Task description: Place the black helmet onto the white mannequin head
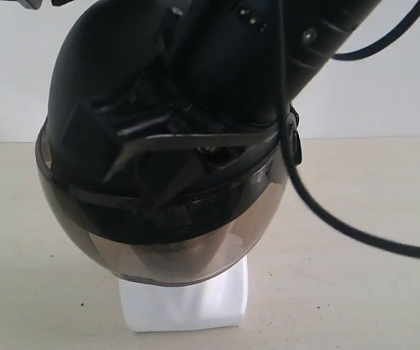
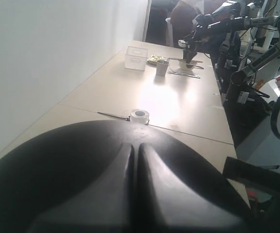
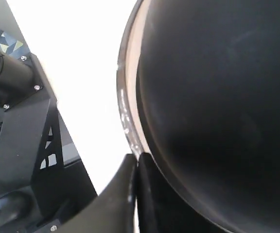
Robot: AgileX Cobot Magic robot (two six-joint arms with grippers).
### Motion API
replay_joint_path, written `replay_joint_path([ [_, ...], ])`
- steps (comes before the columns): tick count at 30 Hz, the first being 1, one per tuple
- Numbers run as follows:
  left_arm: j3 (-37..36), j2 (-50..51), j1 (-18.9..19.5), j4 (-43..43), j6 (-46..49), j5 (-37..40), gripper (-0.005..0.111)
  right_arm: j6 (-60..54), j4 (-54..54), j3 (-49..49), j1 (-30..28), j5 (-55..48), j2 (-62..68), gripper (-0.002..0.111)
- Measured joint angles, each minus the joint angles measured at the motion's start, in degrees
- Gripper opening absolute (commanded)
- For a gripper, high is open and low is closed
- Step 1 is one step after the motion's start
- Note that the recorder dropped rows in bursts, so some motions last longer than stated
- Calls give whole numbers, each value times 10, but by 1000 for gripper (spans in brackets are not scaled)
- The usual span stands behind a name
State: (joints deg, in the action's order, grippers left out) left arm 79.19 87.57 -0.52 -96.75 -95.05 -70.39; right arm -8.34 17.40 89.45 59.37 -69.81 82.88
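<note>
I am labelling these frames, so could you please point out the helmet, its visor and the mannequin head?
helmet (image 1: 93, 65): exterior view, black shell, upper left.
visor (image 1: 75, 211): exterior view, smoky lower left curve.
mannequin head (image 1: 184, 306): exterior view, white base under the visor.

No legible text, label, brand, number or sign was found in any view. black helmet (image 1: 75, 67) shell and visor: no marking readable. white mannequin head (image 1: 188, 302) base: plain, nothing readable. Far tabletop items in left wrist view: too small and blurred to read.
</note>
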Motion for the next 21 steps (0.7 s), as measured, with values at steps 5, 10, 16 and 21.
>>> replay_joint_path([
  [5,-1,-41,0,-22,0,11,5,-11,-49,0,0,16,-83,0],
  [10,-2,-105,2,-31,-17,56,5,-6,-122,0,0,10,-157,0],
  [16,-22,-197,34,-32,-53,68,5,21,-170,-25,0,4,-249,0],
  [21,-88,-287,73,-32,-65,85,5,61,-197,-134,0,5,-338,0],
])
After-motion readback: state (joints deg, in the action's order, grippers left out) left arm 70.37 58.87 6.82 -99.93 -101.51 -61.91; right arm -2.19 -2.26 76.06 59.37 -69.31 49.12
